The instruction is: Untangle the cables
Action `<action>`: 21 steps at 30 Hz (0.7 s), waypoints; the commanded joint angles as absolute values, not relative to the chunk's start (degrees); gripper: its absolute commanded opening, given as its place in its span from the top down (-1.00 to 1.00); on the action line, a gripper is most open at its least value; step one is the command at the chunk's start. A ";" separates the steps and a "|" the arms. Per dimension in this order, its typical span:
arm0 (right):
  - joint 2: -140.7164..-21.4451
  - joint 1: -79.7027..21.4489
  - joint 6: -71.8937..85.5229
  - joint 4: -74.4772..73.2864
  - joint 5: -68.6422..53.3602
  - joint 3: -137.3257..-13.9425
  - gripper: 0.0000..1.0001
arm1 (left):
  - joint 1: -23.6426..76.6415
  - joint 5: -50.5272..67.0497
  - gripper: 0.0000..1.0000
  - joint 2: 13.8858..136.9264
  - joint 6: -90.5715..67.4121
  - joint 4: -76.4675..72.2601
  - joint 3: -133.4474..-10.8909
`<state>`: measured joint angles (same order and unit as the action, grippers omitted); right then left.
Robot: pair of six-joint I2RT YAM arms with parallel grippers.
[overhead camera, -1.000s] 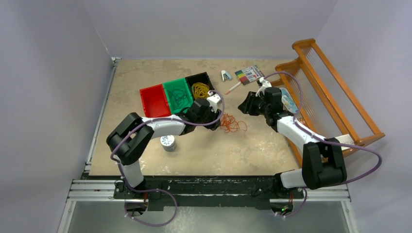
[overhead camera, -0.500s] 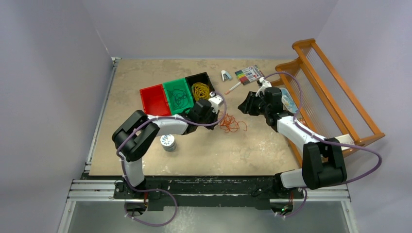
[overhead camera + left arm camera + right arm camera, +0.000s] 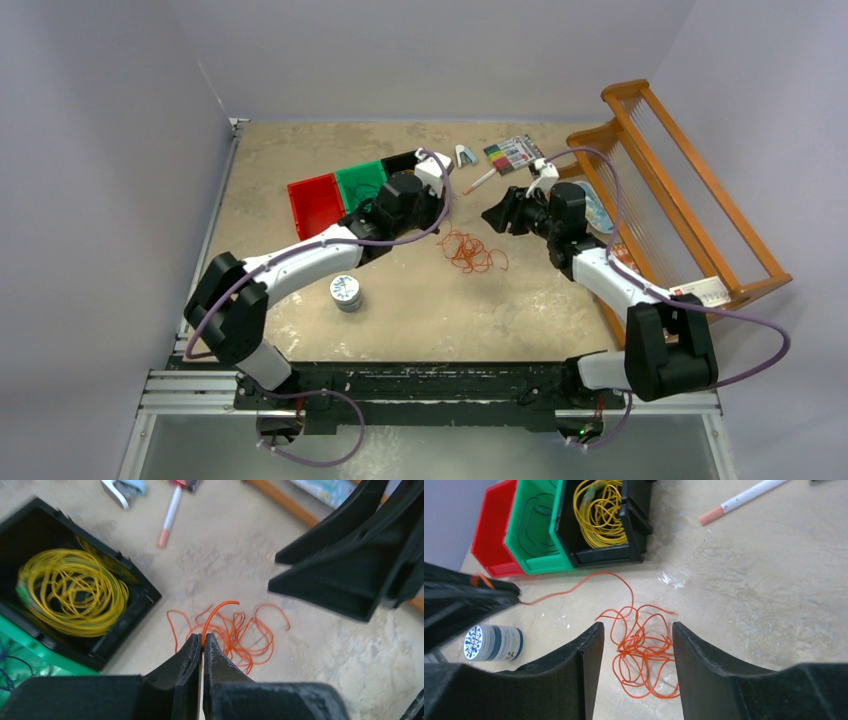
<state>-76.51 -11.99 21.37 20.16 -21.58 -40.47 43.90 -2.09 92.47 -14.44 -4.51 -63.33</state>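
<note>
— What sits nearest the arms?

— A small round tin [image 3: 346, 293] with a white printed lid, standing alone on the stone-coloured surface [image 3: 520, 310], left of the middle and towards the near edge.

— And the pincers?

— The left pincer [image 3: 202, 639] is pressed together, pinching one strand of the orange cable [image 3: 639, 655]. The right pincer [image 3: 634, 627] is spread wide above that same tangle, touching nothing.

— Where does the tangle lie?

— About the middle of the surface, between the two pincers. It is a loose heap of thin orange loops crossing one another. One long strand leaves it, arcs past the front of the black bin [image 3: 606, 557] and runs to the left pincer's tips.

— The containers?

— Three open bins stand in a row, touching, left of the middle towards the far edge. The red bin [image 3: 499, 567] is on the left, and what I can see of it is bare red floor. The green bin [image 3: 544, 565] in the middle holds a dark cable [image 3: 536, 525] in a few slack loops. The black bin on the right holds a yellow cable [image 3: 601, 510] coiled in many rough rings.

— Beyond them?

— A marker pen [image 3: 744, 500], white with a pink cap, lies loose near a pack of markers [image 3: 513, 152] by the far edge. A wooden rack [image 3: 680, 170] stands along the right edge.
</note>
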 commanded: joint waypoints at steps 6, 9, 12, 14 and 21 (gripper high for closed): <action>-75.23 -16.65 16.43 34.33 -25.85 -37.45 -0.33 | 43.61 -5.38 1.00 87.63 -14.60 5.33 -75.32; -75.92 -19.39 15.01 37.37 -25.17 -37.16 -0.39 | 43.63 -4.27 1.00 87.58 -14.57 6.93 -78.17; -77.12 -20.98 14.59 40.52 -24.73 -36.85 -0.40 | 43.65 -3.62 1.00 87.66 -14.59 9.02 -80.88; -78.03 -21.49 14.68 42.24 -24.32 -36.92 -0.40 | 43.66 -3.27 1.00 87.61 -14.59 10.12 -82.57; -82.66 -21.99 13.85 43.58 -26.44 -39.33 -0.39 | 43.67 -3.42 1.00 87.26 -13.88 12.97 -87.09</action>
